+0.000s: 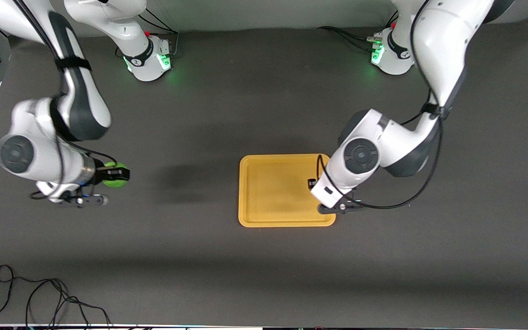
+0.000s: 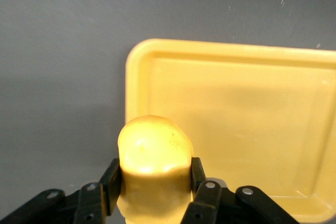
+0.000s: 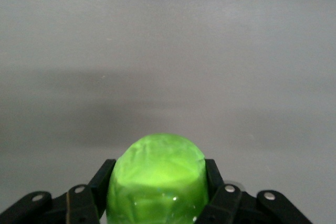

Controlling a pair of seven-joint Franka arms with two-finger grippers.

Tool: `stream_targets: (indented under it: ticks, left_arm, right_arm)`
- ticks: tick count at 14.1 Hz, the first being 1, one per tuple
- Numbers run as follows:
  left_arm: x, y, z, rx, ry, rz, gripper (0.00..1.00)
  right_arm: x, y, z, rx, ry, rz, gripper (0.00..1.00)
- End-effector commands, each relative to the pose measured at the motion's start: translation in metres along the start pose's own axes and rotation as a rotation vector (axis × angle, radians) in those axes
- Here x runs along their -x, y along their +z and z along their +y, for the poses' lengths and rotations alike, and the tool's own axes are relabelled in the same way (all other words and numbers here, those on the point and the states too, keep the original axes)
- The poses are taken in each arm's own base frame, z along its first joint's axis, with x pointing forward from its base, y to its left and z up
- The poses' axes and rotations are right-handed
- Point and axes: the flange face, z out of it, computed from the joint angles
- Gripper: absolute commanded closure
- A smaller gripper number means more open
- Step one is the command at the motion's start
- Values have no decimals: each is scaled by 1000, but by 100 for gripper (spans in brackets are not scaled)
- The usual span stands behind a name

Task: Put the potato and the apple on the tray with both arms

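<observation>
One lumpy yellow-orange potato (image 2: 154,166) is clamped in the left gripper (image 2: 154,187) over one flat yellow-orange plastic tray (image 1: 268,188); one shiny green apple (image 1: 113,175) is clamped in the right gripper (image 1: 116,174) over the dark table (image 1: 264,275).

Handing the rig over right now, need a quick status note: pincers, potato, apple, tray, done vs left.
Left pincer: shut on the potato, over the edge of the tray at the left arm's end.
Right pincer: shut on the apple, over bare table toward the right arm's end, well short of the tray.
Tray: on the table, nothing in it.
Done: both items grasped.
Left: release the potato onto the tray, carry the apple over to the tray and release it.
</observation>
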Motion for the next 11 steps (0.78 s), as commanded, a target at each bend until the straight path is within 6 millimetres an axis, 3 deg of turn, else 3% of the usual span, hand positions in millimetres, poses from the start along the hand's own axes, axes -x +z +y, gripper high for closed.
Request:
stream_targets:
  ticks: [1, 3, 6, 9, 11]
  left_arm:
    - [-2, 34, 11, -49, -25, 38, 68]
    - [1, 55, 11, -76, -10, 23, 65]
    - [9, 72, 18, -93, 13, 14, 65]
    - [9, 83, 17, -94, 25, 23, 36]
    - [9, 82, 16, -94, 25, 25, 0]
  right_arm:
    - [-7, -35, -4, -2, -12, 10, 72]
    - [-8, -39, -25, -22, -36, 24, 72]
    - [-5, -48, -56, -33, 7, 35, 72]
    - [0, -49, -82, -49, 53, 30, 72]
    - [3, -50, -103, -58, 79, 34, 72]
